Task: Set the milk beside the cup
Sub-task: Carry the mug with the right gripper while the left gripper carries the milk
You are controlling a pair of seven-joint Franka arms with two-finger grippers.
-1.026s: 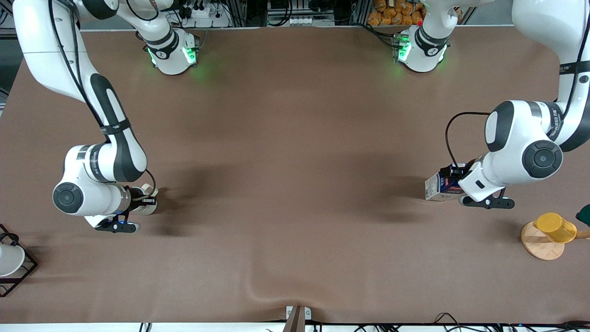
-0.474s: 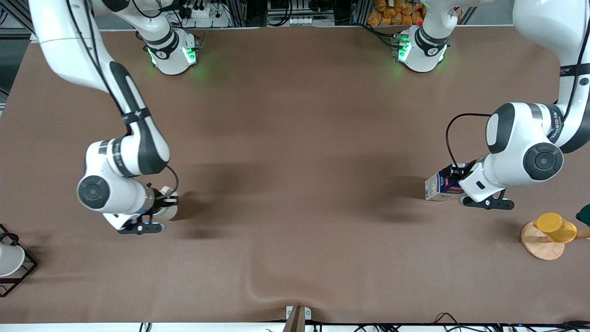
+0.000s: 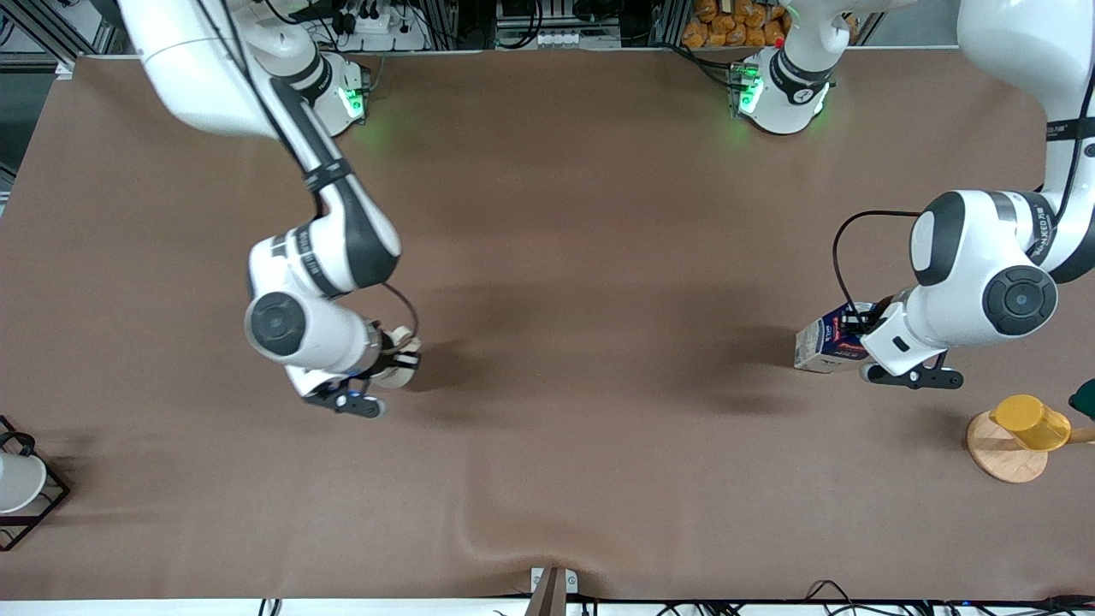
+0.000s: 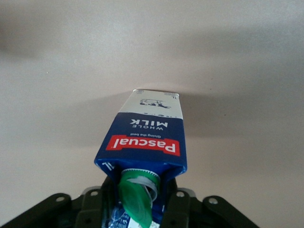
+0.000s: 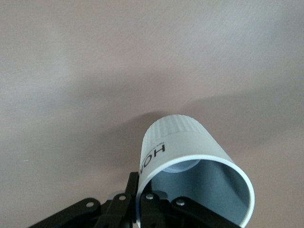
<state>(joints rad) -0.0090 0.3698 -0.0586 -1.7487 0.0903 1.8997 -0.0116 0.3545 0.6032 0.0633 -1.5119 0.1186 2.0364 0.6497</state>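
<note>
The milk [image 3: 823,346], a dark blue carton with a red band and white lower part, is held tilted low over the table at the left arm's end. My left gripper [image 3: 855,332] is shut on its top. In the left wrist view the carton [image 4: 147,137] points away from my gripper [image 4: 140,209], and its green cap [image 4: 137,202] sits between the fingers. The cup [image 3: 395,359], a cream-white mug, is held by my right gripper [image 3: 404,352] over the table's right-arm half. In the right wrist view the mug [image 5: 183,142] is tilted and my gripper [image 5: 145,204] pinches its rim.
A yellow cup [image 3: 1031,423] on a round wooden disc [image 3: 997,458] stands at the left arm's end, nearer the front camera than the milk. A black wire stand [image 3: 38,505] holding a white object sits at the right arm's end. The brown cloth [image 3: 479,539] has a wrinkle near the front edge.
My right arm has carried the mug well toward the middle of the table. My left gripper and the milk have shifted only slightly.
</note>
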